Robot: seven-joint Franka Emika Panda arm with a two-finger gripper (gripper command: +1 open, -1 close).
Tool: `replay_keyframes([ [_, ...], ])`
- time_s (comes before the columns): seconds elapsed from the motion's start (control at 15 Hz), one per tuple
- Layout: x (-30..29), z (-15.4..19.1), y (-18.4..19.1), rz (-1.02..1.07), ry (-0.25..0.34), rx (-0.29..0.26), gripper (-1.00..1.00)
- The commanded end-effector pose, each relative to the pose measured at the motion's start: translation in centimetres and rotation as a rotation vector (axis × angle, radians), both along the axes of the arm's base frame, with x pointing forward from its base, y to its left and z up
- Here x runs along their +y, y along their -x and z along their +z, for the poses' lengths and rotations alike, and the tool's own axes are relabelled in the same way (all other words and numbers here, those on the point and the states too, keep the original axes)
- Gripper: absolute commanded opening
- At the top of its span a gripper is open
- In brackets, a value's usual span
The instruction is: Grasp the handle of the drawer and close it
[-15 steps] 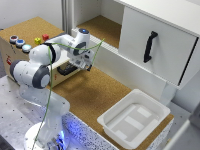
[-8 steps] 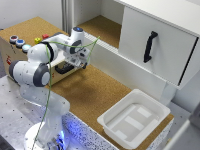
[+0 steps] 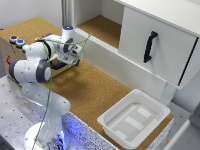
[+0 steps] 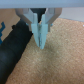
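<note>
Wrist view shows my gripper with its pale fingers pressed together over cork, holding nothing; the black bar at the frame's edge may be the handle, though I cannot be sure. Exterior view puts my gripper against the tan box with coloured buttons, partly hiding the drawer; my judgement is that pushing with nothing gripped risks slipping off the pull or skewing and jamming the drawer.
</note>
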State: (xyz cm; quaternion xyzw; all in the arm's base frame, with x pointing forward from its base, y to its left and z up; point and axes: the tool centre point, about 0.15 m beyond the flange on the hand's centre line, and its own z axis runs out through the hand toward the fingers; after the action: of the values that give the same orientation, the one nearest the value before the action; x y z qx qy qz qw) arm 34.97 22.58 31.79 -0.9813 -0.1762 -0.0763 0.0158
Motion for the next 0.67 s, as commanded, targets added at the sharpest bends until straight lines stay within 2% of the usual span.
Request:
replay_keyframes([
  [0.0, 3.8, 0.2, -1.5, 0.01, 0.016, -0.008, -1.0],
  [0.2, 5.6, 1.0, -2.6, 0.042, -0.019, -0.016, -1.0],
  [0.6, 9.1, 0.3, -3.5, 0.02, -0.09, 0.013, -1.0],
])
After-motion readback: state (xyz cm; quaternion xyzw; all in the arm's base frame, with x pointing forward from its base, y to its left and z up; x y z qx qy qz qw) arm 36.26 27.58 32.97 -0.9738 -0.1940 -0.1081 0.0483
